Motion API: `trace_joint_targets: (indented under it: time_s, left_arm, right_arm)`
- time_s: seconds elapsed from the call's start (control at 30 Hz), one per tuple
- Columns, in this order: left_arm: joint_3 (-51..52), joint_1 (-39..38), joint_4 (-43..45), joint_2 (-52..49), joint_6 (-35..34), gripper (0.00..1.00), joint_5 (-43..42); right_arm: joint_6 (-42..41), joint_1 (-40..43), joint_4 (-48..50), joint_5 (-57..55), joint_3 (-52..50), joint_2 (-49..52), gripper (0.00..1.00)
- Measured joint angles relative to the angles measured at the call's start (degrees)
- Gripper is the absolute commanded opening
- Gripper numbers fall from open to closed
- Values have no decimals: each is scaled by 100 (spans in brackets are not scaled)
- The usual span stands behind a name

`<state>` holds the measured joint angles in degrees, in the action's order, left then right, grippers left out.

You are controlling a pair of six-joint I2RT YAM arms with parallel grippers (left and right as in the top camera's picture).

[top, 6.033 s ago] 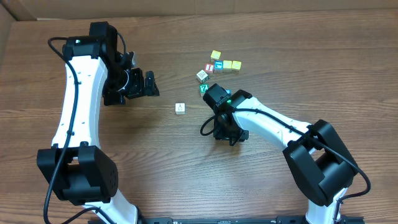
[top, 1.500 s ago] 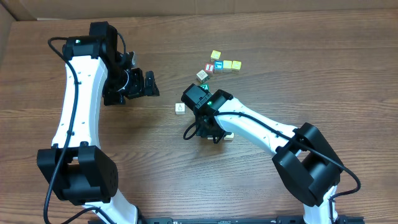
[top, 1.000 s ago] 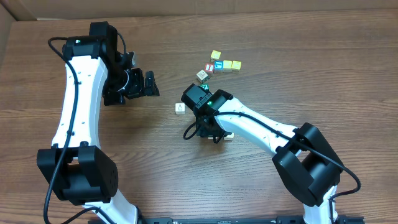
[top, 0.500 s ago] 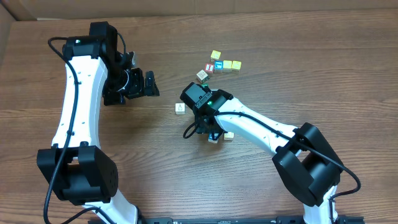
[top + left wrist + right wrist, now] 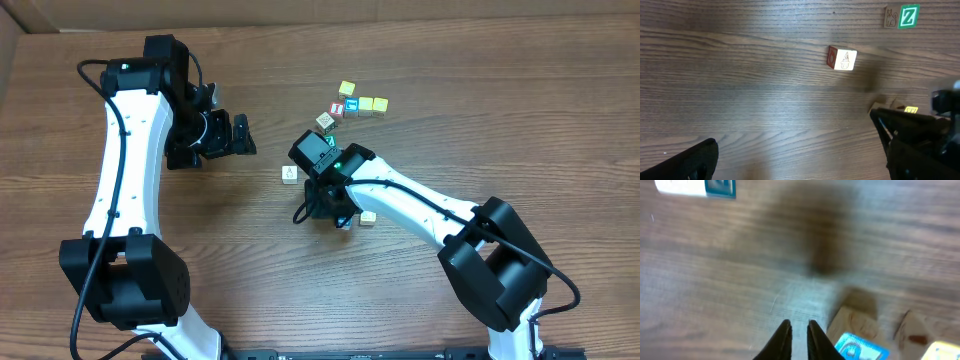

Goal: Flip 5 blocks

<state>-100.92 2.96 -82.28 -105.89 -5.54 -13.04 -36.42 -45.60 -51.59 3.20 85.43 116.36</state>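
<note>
— What sort of place was it?

— A robotics lab bench, by the look of it. Two white-and-black jointed arms were mounted on one wood-grain table (image 5: pixel 480 90). The left arm (image 5: pixel 125 170) rose from 7 o'clock and the right arm (image 5: pixel 420 205) from 5 o'clock. A black cable (image 5: pixel 118 130) ran along the left one.

— Anything homely about it?

— Only toys: small alphabet blocks (image 5: pixel 351 105) lay clustered at 1 o'clock, like test pieces. Past the far edge, from 10 to 2 o'clock, was plain brown board (image 5: pixel 300 8), like cardboard. The cameras looked straight down at the tabletop.
</note>
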Motion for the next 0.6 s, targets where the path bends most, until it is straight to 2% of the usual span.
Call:
trace_joint_targets:
  time_s: [0.2,0.6]
  left_arm:
    - [0,0,0,0,-2,100,0]
    - [0,0,0,0,0,100,0]
  right_arm:
    - [44,-186,-315,96,-2,0,13]
    - [-90,-442,-188,-417,-234,0,13]
